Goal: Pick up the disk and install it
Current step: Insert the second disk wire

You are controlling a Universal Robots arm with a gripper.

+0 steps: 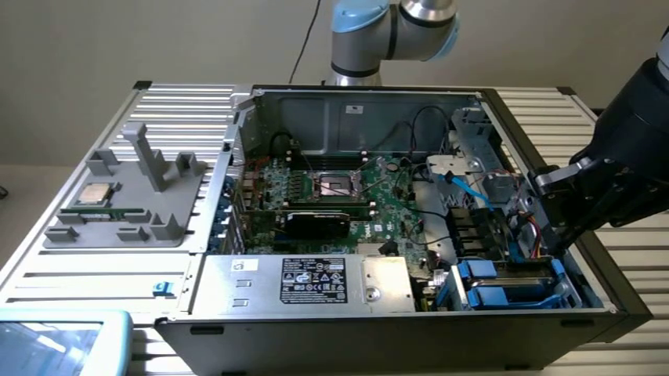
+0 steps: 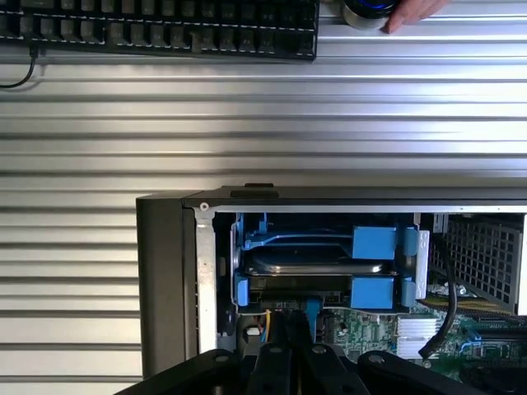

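The disk (image 2: 317, 262) lies flat in the drive bay at a corner of the open computer case (image 2: 165, 280), its silver-grey edge showing between blue rails and tabs. In the exterior view the disk (image 1: 510, 283) sits at the case's near corner on the exterior view's right. My gripper (image 2: 295, 350) hangs just above the bay's inner side, its dark fingers (image 2: 276, 362) pressed together with nothing between them. In the exterior view my gripper (image 1: 551, 239) reaches down into the case from the right, close over the bay.
A motherboard (image 1: 334, 188) fills the case floor, with a large silver labelled box (image 1: 303, 282) at the front. On the exterior view's left, a grey fixture (image 1: 136, 204) holds a small square chip (image 1: 97, 193). Beyond the case lie a keyboard (image 2: 156, 29) and a person's hand (image 2: 416, 8).
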